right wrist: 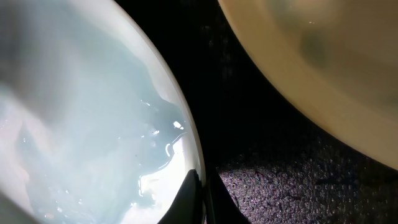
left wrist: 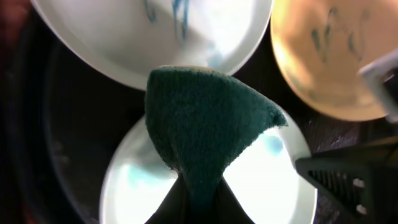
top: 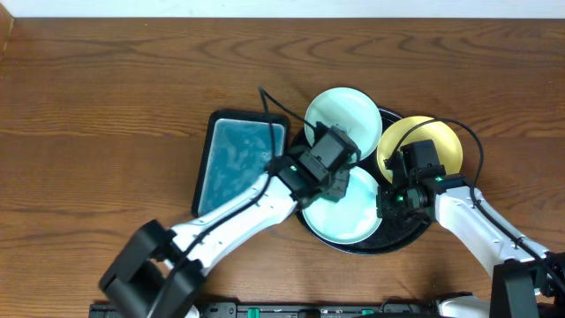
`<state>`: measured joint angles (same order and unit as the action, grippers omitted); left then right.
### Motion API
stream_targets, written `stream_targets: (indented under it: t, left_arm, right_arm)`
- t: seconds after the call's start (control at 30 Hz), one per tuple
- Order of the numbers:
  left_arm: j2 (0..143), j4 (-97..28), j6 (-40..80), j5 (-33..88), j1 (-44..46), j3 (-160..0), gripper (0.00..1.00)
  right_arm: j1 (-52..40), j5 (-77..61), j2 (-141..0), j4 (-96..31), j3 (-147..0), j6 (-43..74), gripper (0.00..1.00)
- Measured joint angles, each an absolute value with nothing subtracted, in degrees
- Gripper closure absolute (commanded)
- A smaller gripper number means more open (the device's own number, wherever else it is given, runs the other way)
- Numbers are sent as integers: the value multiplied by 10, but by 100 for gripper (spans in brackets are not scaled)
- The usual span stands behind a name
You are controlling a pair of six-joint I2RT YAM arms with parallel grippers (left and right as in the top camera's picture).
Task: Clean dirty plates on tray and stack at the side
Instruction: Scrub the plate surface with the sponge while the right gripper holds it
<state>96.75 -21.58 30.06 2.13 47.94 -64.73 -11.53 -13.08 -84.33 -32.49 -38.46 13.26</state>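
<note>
The black tray [top: 402,237] holds three plates. The near mint-white plate [top: 349,221] is wet; it also shows in the left wrist view [left wrist: 280,180] and the right wrist view [right wrist: 81,124]. The far mint-white plate [top: 344,113] bears teal marks [left wrist: 177,15]. The yellow plate [top: 441,141], also marked [left wrist: 336,37], lies at the right [right wrist: 323,56]. My left gripper [top: 334,187] is shut on a dark green sponge [left wrist: 205,124] over the near plate. My right gripper [top: 386,205] is shut on that plate's right rim [right wrist: 196,186].
A rectangular black-rimmed basin of blue water [top: 237,159] stands left of the tray. Brown wood-grain tabletop [top: 106,115] lies all around. The two arms are close together over the tray.
</note>
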Motion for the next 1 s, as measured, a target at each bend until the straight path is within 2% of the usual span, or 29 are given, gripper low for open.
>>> stream_targets:
  t: [0.47, 0.63, 1.0]
  left_arm:
    - [1084, -167, 320, 20, 559, -648, 92]
    - [1084, -180, 300, 8, 549, -652, 92]
    - [1082, -227, 286, -7, 456, -662, 92]
  right_arm:
    - [-115, -131, -843, -325, -384, 133, 99]
    - [-115, -131, -843, -325, -384, 133, 99]
    - [-116, -139, -843, -320, -384, 135, 99]
